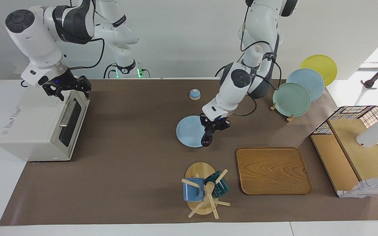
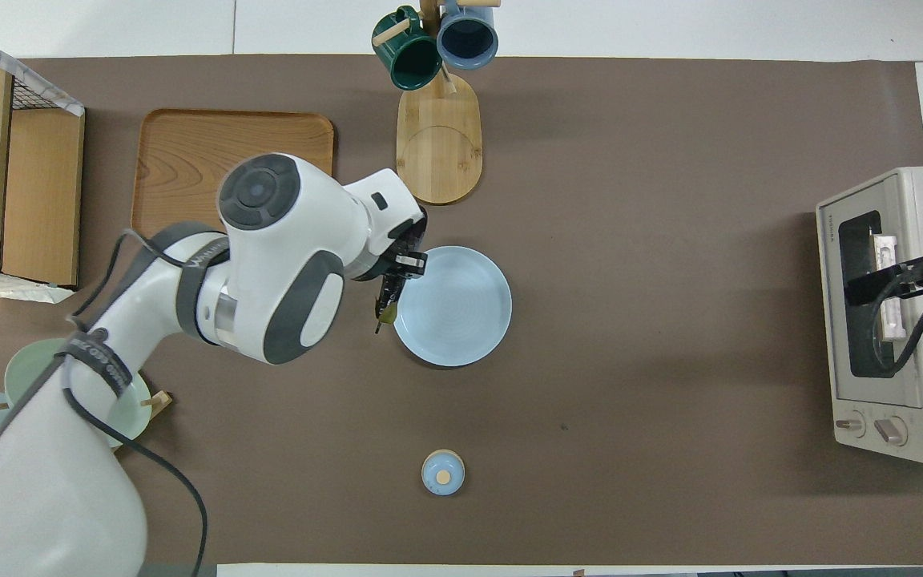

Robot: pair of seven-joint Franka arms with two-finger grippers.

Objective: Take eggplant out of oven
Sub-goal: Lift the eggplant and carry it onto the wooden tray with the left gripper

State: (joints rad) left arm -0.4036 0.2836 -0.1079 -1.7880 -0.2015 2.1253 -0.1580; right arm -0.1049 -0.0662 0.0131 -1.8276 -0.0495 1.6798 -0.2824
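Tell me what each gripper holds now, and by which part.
The left gripper holds the eggplant by its middle, over the blue plate's edge. The right gripper holds nothing.

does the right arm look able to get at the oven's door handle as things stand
Probably yes. The right gripper hangs just above the oven, over its top front edge, and the bar handle on the shut door sits bare below it, nothing in between.

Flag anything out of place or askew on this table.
Nothing is spilled or broken. The left gripper holds the eggplant roughly level over the edge of the blue plate, not yet laid down. The right gripper is over the shut oven.
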